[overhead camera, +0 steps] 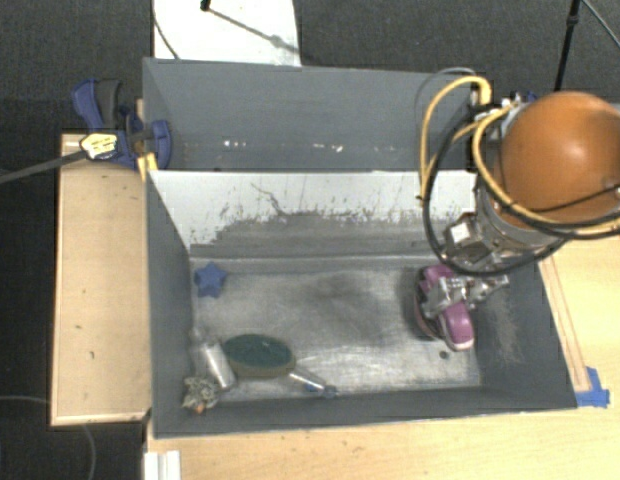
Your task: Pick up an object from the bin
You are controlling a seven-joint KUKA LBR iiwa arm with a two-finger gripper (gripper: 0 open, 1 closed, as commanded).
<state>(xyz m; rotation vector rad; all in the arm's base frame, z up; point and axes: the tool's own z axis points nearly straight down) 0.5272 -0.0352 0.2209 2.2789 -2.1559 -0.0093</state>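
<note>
My pincer meets a purple toy at three o'clock in the bin; open or clamped, I cannot tell.

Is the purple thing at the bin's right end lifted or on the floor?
Cannot tell. The purple thing sits at the tip of the hand, over the bin floor; no gap or grip shows.

Grey metal bin, floor scuffed. By the left wall, a blue scrap. In the front left corner, a dark green oval pad, a silver tube beside it, a brownish clump. Near the right wall, a purple lump.
</note>
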